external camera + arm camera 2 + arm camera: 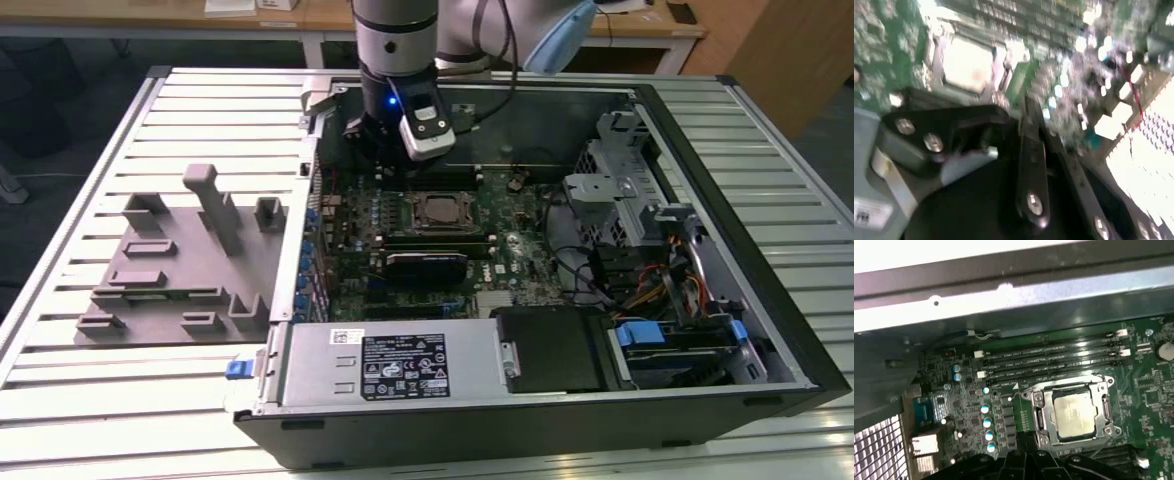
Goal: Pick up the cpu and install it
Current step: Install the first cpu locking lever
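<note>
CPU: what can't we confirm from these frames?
- First wrist view: the hand is cut off by the picture's edge, so any gap to the cpu cannot be judged.
- First wrist view: the cpu covers the socket contacts.
- Second wrist view: the hand hides one side of the socket.
- Exterior view: the cpu is too small to tell if it sits flush.

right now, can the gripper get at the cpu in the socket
Probably yes from above: the cpu lies bare, nothing over it, and the gripper hangs close by. The socket frame hugs its edges, so a side grip looks doubtful.
</note>
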Robot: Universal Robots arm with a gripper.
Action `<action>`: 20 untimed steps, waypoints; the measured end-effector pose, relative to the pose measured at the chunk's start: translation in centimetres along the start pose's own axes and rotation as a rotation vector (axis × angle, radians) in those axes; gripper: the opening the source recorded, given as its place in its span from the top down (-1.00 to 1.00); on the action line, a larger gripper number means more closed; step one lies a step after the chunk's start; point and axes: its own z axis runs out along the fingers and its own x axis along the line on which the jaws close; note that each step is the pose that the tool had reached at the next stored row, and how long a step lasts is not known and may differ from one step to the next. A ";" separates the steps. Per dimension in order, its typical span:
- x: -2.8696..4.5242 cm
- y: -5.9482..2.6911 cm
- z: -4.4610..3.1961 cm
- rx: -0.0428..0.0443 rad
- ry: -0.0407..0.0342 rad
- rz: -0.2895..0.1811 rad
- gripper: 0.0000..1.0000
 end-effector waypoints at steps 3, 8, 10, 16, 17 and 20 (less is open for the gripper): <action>-0.01 0.01 -0.49 -0.0002 -0.0001 0.000 0.79; 0.05 -0.01 -0.53 -0.0009 0.0004 0.000 0.79; 0.23 -0.04 -0.52 -0.0064 0.0012 0.000 0.79; 0.40 -0.12 -0.53 -0.0640 0.0119 0.001 0.79; 0.41 -0.12 -0.53 -0.0662 0.0124 0.001 0.79; 0.45 -0.13 -0.52 -0.0686 0.0130 -0.004 0.79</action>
